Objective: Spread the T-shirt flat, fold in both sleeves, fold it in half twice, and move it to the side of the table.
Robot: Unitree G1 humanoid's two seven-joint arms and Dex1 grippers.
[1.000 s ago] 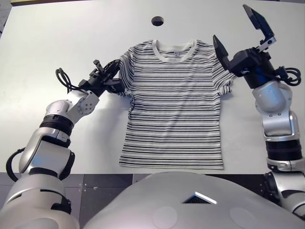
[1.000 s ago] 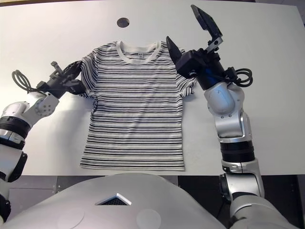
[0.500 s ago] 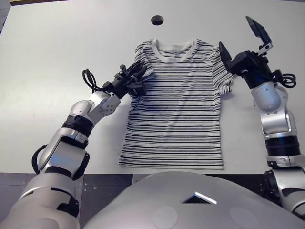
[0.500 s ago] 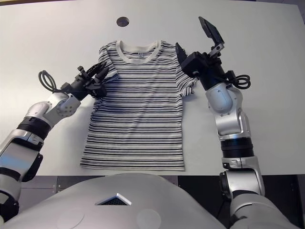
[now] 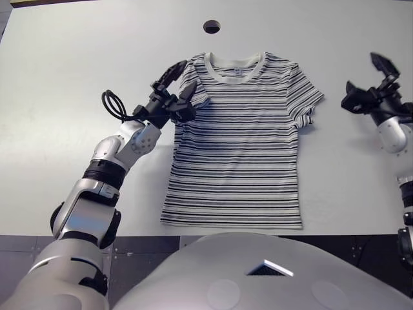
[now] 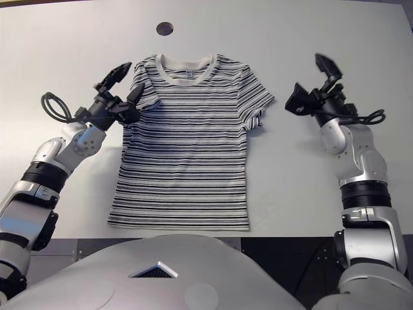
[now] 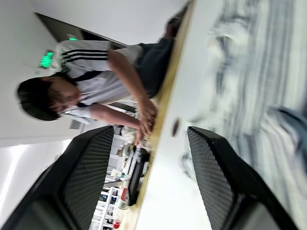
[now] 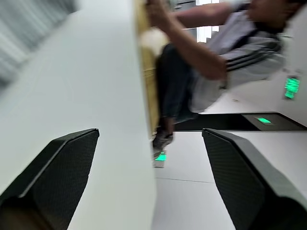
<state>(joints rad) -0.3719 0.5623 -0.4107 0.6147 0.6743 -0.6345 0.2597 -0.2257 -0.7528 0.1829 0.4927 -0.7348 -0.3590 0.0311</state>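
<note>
At the left of the head view my left gripper (image 5: 182,79) hangs open and empty, fingers spread, right at the left shoulder of the T-shirt (image 5: 239,135). Its black pads (image 7: 91,167) have a fine mesh face. The left sleeve (image 5: 193,92) lies turned in over the chest, so I judge that side done.

The shirt sits mid-frame on the smooth white table (image 5: 58,77), flat and front up. Its collar is toward the top and its hem toward the bottom, so its long axis runs top to bottom. It is thin knit cloth with narrow dark and pale stripes and a plain ribbed neck, and it looks limp. A small dark hole (image 5: 211,26) in the table lies above the collar.

The right sleeve (image 5: 306,97) sticks out toward the right, its lower edge a little curled. At the right edge my right gripper (image 5: 364,82) is open and empty, apart from that sleeve, which lies to its left. My right arm is the nearer one, so I judge the next fold is its job: pinch the sleeve edge and carry it inward.
</note>
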